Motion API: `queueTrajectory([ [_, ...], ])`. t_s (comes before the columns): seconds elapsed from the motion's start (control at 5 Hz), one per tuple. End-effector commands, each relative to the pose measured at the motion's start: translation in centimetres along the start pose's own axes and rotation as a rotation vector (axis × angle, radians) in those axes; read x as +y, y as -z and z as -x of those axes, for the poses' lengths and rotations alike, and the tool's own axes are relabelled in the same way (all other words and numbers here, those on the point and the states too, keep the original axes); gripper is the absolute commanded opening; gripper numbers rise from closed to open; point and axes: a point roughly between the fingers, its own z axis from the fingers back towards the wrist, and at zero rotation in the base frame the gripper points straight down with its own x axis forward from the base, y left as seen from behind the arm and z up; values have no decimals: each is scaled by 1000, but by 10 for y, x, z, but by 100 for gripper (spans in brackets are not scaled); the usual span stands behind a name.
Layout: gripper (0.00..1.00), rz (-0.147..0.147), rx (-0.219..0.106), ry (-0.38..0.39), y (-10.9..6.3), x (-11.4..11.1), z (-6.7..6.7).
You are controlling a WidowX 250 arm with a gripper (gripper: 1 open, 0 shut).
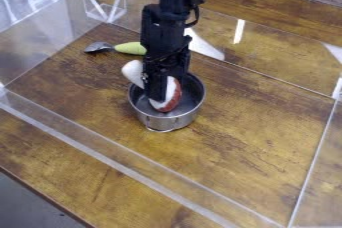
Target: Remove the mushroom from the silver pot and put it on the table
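Observation:
The silver pot (164,122) stands on the dark wood table (254,162), left of centre. The mushroom (132,72) lies tilted in it, its whitish stem poking over the left rim and its red-brown cap low inside the pot. My gripper (160,84) has come straight down into the pot. Its black fingers (150,72) stand on either side of the mushroom where stem meets cap, still parted. The mushroom rests in the pot and is not lifted. The fingers hide the middle of the mushroom.
A grey metal spoon with a yellow-green handle lies behind the pot on the left. Low clear acrylic walls (160,177) border the tabletop. Bare wood lies right of and in front of the pot.

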Motion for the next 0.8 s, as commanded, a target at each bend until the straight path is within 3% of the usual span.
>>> queueTrajectory([
  [0.0, 0, 49, -3, 27, -16, -9, 1],
  [0.4, 0, 46, 22, 95, -38, -15, 3],
  [0.6, 0, 54, 23, 169, -47, -5, -8],
])
